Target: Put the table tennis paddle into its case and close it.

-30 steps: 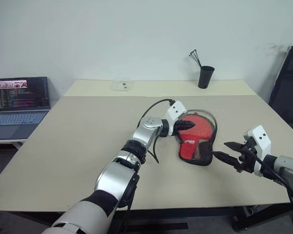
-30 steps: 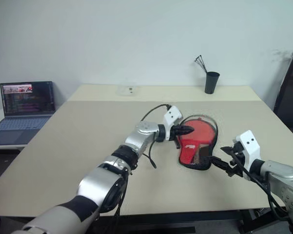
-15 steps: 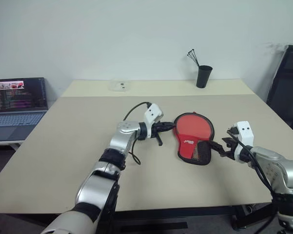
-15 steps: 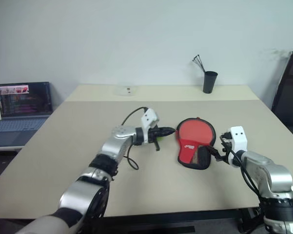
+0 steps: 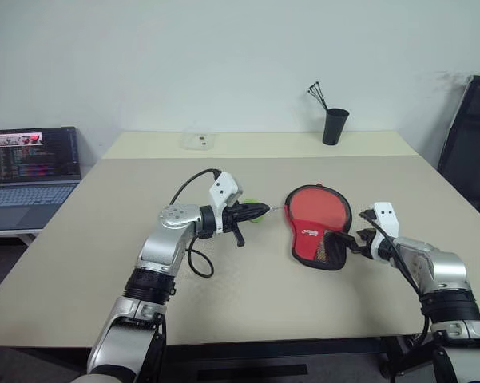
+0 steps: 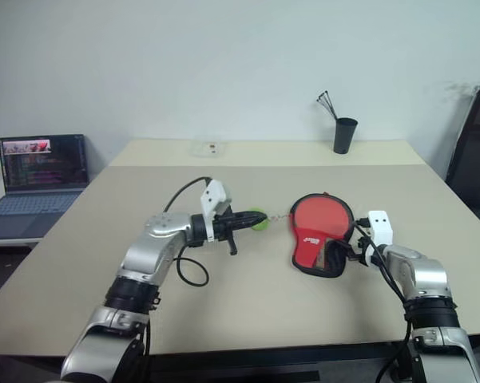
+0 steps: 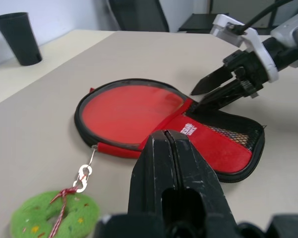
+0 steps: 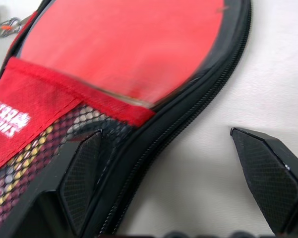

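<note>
The case (image 5: 315,209) lies flat on the table, red side up, with its black mesh pocket (image 7: 238,130) and white logo at the handle end. A round red face (image 7: 131,109) shows inside its black rim; I cannot tell whether that is the table tennis paddle or the case's fabric. A green felt charm (image 6: 259,219) on a small clip hangs from the case's head end. My left gripper (image 5: 262,210) is shut, just above the charm and left of the case. At the handle end my right gripper (image 8: 163,133) is open, its jaws straddling the zipped black edge.
A black cup (image 5: 335,125) with sticks and a small clear box (image 5: 198,141) stand at the table's far edge. A laptop (image 5: 33,171) sits on a side table to the left, and a black chair (image 5: 471,136) stands at the right. A black cable (image 5: 193,259) loops under my left wrist.
My left gripper has drawn away to the left of the case, still shut, and the green charm now trails beside it. My right gripper has opened wider and come forward and down to the handle end.
</note>
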`<state>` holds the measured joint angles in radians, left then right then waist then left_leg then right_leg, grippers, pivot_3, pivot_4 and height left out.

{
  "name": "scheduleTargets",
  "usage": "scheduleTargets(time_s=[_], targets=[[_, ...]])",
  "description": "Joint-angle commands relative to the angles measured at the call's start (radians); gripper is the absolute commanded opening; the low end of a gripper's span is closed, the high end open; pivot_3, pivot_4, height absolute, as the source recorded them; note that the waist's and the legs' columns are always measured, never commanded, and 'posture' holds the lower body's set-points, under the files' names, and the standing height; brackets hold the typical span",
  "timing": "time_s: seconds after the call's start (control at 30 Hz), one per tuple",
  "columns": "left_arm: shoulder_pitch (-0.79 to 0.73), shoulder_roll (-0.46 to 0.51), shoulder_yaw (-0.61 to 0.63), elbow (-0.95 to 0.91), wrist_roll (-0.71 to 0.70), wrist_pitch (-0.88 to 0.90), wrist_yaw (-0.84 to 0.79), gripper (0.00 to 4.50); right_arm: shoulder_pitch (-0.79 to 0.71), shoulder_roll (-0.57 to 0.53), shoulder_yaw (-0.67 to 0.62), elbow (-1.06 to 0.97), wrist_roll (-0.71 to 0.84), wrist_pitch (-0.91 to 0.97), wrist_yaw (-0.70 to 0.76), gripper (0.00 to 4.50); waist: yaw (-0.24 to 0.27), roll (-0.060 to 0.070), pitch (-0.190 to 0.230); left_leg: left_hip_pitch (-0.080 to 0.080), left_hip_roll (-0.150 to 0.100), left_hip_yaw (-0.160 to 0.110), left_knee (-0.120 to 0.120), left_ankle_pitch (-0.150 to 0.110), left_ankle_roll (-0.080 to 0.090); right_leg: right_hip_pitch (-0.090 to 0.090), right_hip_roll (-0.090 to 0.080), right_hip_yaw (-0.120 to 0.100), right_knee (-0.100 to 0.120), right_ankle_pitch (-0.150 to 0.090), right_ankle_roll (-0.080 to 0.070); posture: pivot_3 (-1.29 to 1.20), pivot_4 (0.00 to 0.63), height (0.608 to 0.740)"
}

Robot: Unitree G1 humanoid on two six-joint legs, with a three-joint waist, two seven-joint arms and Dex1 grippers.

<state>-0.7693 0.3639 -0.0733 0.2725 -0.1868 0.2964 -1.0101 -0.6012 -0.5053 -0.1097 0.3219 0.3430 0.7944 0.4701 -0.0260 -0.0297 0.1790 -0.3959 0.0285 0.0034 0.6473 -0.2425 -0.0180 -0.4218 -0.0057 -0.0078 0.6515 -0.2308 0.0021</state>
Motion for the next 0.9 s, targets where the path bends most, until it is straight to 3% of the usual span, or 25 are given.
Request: scheduleTargets(time_s=[0.03, 0.17, 0.27, 0.5, 0.67, 0.9], targets=[[-0.001, 0.013, 0.014, -0.065, -0.024, 0.006, 0.018, 0.0, 0.007, 0.011, 0.036, -0.028, 0.002, 0.023, 0.047, 4.49, -0.002, 0.0, 0.0, 0.0, 0.0, 0.0, 0.0, 0.0, 0.0, 0.0, 0.0, 0.0, 0.0, 0.0, 0.0, 0.0, 0.15, 0.74], [0.005, 0.02, 0.01, -0.065, -0.027, 0.007, 0.028, 0.0, 0.012, 0.029, 0.066, -0.049, -0.01, 0.035, 0.062, 4.49, -0.006, 0.0, 0.0, 0.001, 0.001, 0.001, 0.0, 0.0, 0.0, 0.0, 0.001, 0.001, 0.0, 0.0, 0.0, 0.0, 0.15, 0.74], [0.004, 0.023, 0.005, -0.055, -0.02, -0.001, 0.029, 0.0, -0.004, 0.043, 0.071, -0.038, -0.013, 0.045, 0.059, 3.88, -0.007, 0.0, 0.0, 0.002, 0.001, 0.001, 0.0, 0.0, 0.0, 0.0, 0.001, 0.001, 0.001, 0.0, 0.0, 0.0, 0.15, 0.74], [0.016, 0.041, 0.001, -0.041, -0.012, -0.012, 0.024, 0.0, -0.046, 0.083, 0.064, 0.014, -0.015, 0.059, 0.054, 1.53, -0.008, 0.0, 0.0, 0.006, 0.001, 0.004, 0.0, 0.0, 0.0, 0.0, 0.001, 0.002, 0.006, -0.001, 0.002, 0.0, 0.15, 0.74], [0.088, 0.109, 0.031, -0.089, -0.073, 0.0, -0.061, 0.0, -0.074, 0.119, 0.041, 0.035, 0.011, 0.091, 0.057, 0.02, -0.013, 0.0, 0.0, 0.011, 0.001, 0.007, -0.001, 0.0, 0.0, 0.0, 0.002, 0.009, 0.009, -0.001, 0.002, 0.0, 0.15, 0.74], [0.303, 0.304, 0.065, -0.253, -0.214, 0.099, -0.26, 0.0, -0.09, 0.174, 0.033, -0.059, 0.071, 0.209, 0.084, 0.02, -0.03, 0.0, 0.0, 0.012, 0.003, 0.008, -0.002, 0.0, 0.0, -0.001, 0.003, 0.015, 0.01, -0.002, 0.001, 0.0, 0.15, 0.74]])
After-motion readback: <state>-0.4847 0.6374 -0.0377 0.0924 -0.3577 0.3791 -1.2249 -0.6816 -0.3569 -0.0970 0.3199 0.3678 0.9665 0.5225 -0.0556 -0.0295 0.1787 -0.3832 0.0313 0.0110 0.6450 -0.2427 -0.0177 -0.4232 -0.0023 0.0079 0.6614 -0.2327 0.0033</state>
